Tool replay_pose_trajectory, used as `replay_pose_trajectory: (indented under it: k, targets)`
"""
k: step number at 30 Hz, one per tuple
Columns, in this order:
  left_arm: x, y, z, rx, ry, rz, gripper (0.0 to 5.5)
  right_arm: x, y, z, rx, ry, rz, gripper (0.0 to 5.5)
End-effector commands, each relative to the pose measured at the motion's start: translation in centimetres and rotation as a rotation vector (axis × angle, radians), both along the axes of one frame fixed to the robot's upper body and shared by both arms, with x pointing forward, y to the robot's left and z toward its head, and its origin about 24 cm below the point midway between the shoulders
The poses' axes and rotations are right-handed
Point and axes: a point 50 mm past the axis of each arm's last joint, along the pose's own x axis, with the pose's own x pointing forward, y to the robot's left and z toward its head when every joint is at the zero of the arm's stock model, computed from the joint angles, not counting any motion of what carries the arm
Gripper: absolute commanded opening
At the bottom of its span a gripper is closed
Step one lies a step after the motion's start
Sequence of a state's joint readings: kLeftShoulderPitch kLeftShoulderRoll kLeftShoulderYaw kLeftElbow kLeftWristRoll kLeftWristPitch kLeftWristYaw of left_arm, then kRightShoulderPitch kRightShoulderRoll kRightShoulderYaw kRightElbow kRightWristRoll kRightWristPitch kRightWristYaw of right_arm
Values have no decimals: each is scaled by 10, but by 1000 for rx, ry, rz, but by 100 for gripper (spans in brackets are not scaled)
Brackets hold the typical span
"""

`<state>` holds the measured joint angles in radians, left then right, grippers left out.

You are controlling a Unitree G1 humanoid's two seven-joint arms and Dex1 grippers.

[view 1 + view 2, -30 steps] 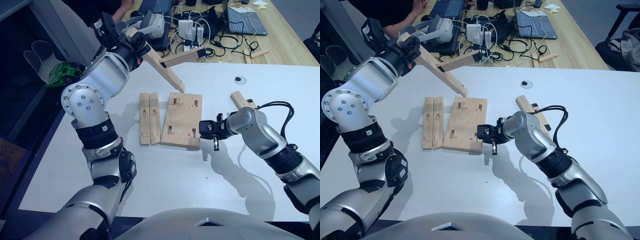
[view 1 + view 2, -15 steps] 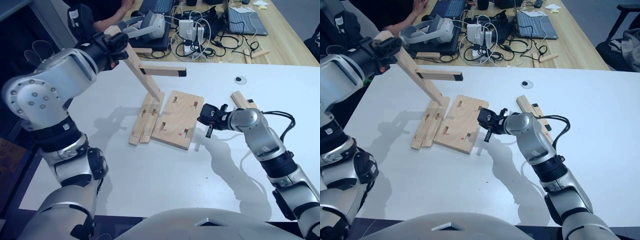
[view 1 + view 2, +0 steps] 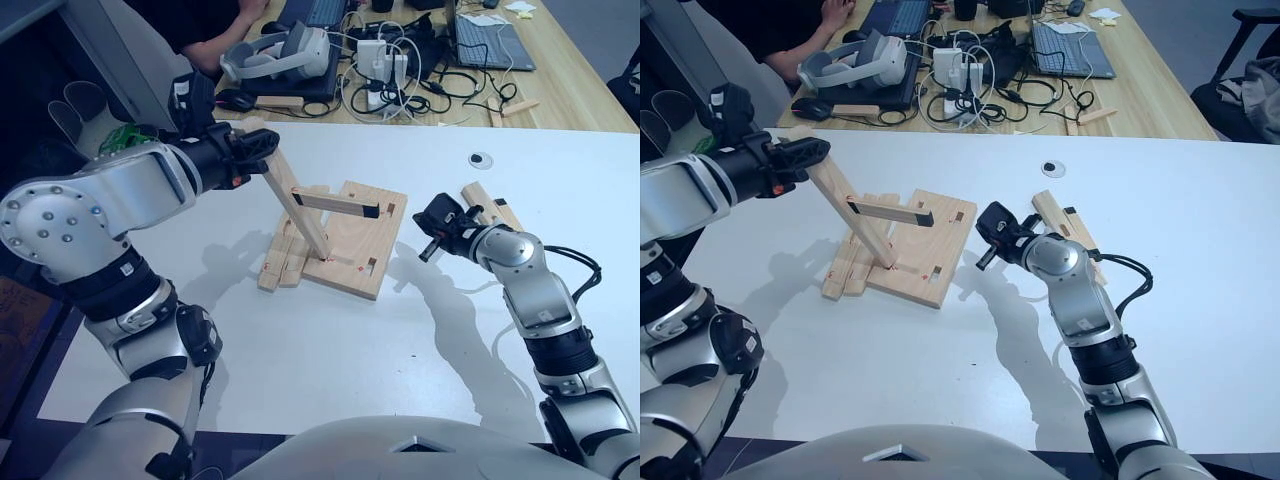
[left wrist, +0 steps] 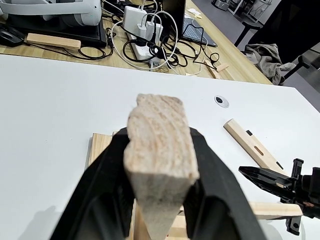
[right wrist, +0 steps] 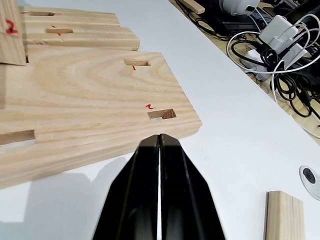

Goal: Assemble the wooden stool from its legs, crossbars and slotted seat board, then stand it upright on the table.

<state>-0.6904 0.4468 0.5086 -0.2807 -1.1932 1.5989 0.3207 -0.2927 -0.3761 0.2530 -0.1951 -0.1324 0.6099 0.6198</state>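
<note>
My left gripper [image 3: 258, 148] is shut on the top end of a wooden leg [image 3: 298, 205], which has a crossbar [image 3: 340, 203] sticking out sideways. The leg leans, its lower end resting on the slotted seat board [image 3: 360, 250] lying flat on the white table. The left wrist view shows the leg's end grain [image 4: 159, 145] between the black fingers [image 4: 105, 185]. Two more legs [image 3: 283, 258] lie against the board's left edge. My right gripper [image 3: 428, 248] is shut with nothing in it, just right of the board; in the right wrist view it [image 5: 160, 145] points at a slot [image 5: 161, 114].
Another slotted leg [image 3: 483, 203] lies on the table behind the right gripper. A grommet [image 3: 481, 158] sits in the tabletop at the back. Beyond the table's far edge, a wooden desk [image 3: 560, 90] carries cables, laptops, a headset and one more stick [image 3: 272, 101].
The left arm swung the leg with its crossbar down from high at the back until its foot met the seat board. The board and loose legs turned slightly. The right gripper drew back from the board.
</note>
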Motion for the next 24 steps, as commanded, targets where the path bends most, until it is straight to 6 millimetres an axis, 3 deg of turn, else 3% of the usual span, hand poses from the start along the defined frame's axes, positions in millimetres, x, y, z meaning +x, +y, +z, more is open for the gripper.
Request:
replay_pose_trajectory:
  k: [1,8,16,19,24]
  targets:
    - [-3,1,-1,56,16,-9,102,1,2,2,19,-12,0,0]
    - [-6,3,-12,79,43,54,102,1,2,1,23,-13,6,0]
    - [-5,-22,-25,-8,45,131,102,4,7,2,22,-39,30,0]
    - [-10,-28,-29,-15,18,129,102,8,3,7,66,-95,-29,0]
    - [-17,-52,-31,-19,-67,65,102,30,-26,30,215,-263,-287,0]
